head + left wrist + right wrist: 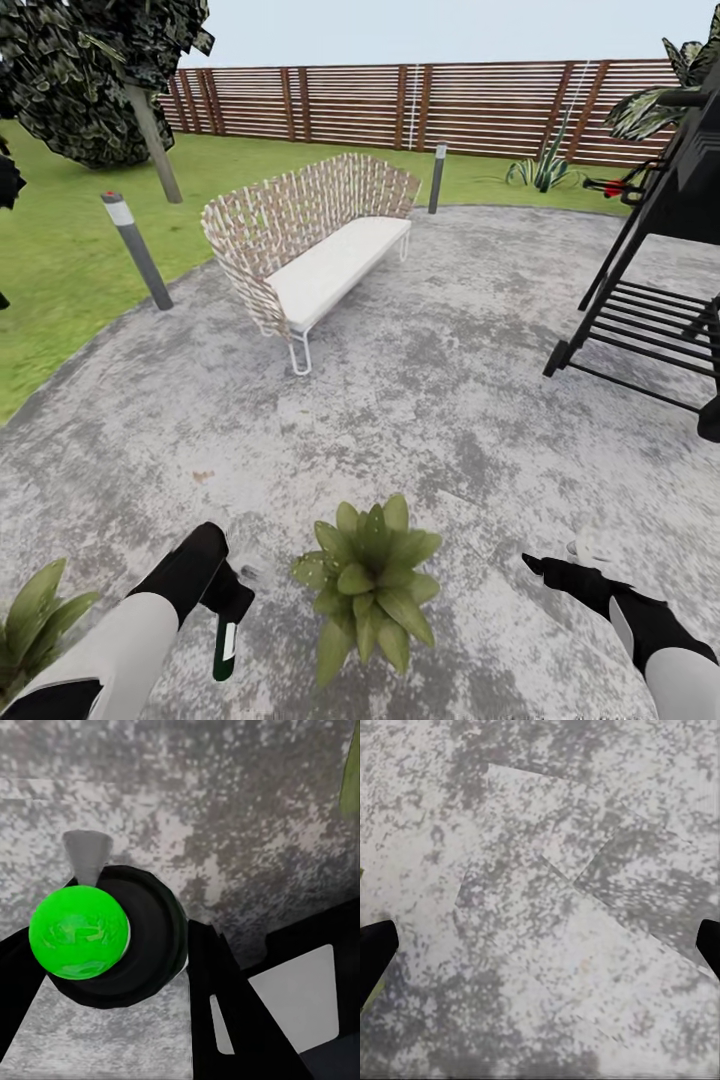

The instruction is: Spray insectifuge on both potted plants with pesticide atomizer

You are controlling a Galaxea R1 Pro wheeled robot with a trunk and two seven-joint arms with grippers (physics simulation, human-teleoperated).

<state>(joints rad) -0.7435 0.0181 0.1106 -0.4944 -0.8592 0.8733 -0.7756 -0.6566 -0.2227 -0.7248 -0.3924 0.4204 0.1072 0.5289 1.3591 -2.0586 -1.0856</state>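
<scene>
— Left arm? 
— Forearm reaching forward and low; left gripper (228,600) pointing down, clamped on the pesticide atomizer (226,645).

— Right arm? 
— Extended forward, low; right gripper (560,560) empty, fingertips (376,949) spread wide apart.

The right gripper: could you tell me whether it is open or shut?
Open: the right gripper shows its fingertips far apart, with only bare paving between them.

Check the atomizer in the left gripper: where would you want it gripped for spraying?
The left gripper already holds the pesticide atomizer near its top, body hanging down. A side-on grip around the slim neck under the nozzle head looks best, leaving the nozzle free toward the potted plant.
</scene>
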